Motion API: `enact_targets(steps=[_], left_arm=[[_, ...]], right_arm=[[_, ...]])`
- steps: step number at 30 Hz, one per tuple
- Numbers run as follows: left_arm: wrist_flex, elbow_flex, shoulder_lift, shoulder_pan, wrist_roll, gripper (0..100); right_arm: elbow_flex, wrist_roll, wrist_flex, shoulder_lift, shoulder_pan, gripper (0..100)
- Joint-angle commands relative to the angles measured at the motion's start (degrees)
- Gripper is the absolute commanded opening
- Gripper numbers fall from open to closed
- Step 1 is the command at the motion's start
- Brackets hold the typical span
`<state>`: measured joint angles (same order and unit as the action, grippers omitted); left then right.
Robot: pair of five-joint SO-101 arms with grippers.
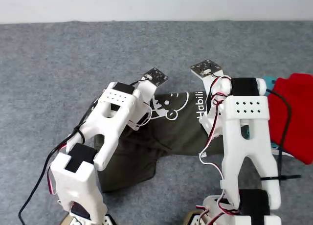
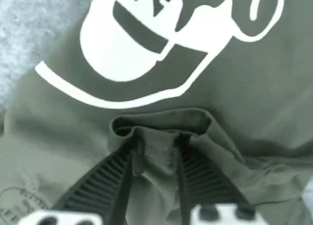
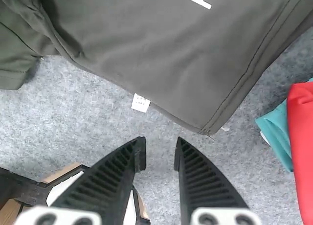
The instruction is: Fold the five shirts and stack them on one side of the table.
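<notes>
From above, an olive-green shirt (image 1: 171, 132) of soft cloth with a white cartoon print lies crumpled at the middle of the grey felt-like table (image 1: 58, 63). The white left arm (image 1: 115, 122) bends over its near left part and the white right arm (image 1: 244, 122) stands over its right edge. A bright red cloth shirt (image 1: 296, 112) lies at the table's right edge, just beside the right arm. It rests on a teal cloth shirt (image 1: 269, 81), of which little shows.

In the left wrist view, the left gripper (image 2: 156, 142) is closing on a raised fold of the olive-green shirt (image 2: 220, 78). The cloth is bunched between its black ribbed fingers (image 2: 105, 178), just below the white print.

In the right wrist view, the right gripper (image 3: 159, 146) hangs over bare grey table (image 3: 73, 132) with a narrow gap between its black ribbed fingers (image 3: 205, 178) and nothing in it. The hem of the olive-green shirt (image 3: 161, 49) lies near the fingertips, apart from them, and a small white tag (image 3: 141, 102) pokes out from under it. To one side, the red cloth shirt (image 3: 301, 137) overlaps the teal cloth shirt (image 3: 276, 127).
</notes>
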<state>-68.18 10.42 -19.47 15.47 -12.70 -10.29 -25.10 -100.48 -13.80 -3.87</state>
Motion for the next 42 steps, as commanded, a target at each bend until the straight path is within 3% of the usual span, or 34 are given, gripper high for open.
enact_targets(steps=[1,8,24,42], left_arm=[[-1.1,-4.5,0.3,0.1,0.0,2],[-9.8,-9.2,1.8,-0.3,-0.8,2],[-32.5,-8.3,24.8,-0.4,-11.7,1],[-30.9,31.1,40.3,-0.4,-32.1,1]], right_arm=[[0.4,-0.1,-2.3,-2.2,0.6,10.1],[0.4,-0.1,-2.4,-2.7,0.7,10.1],[0.4,-0.4,-2.5,-2.7,0.7,10.1],[0.3,-2.5,-2.5,-2.8,4.6,10.0]])
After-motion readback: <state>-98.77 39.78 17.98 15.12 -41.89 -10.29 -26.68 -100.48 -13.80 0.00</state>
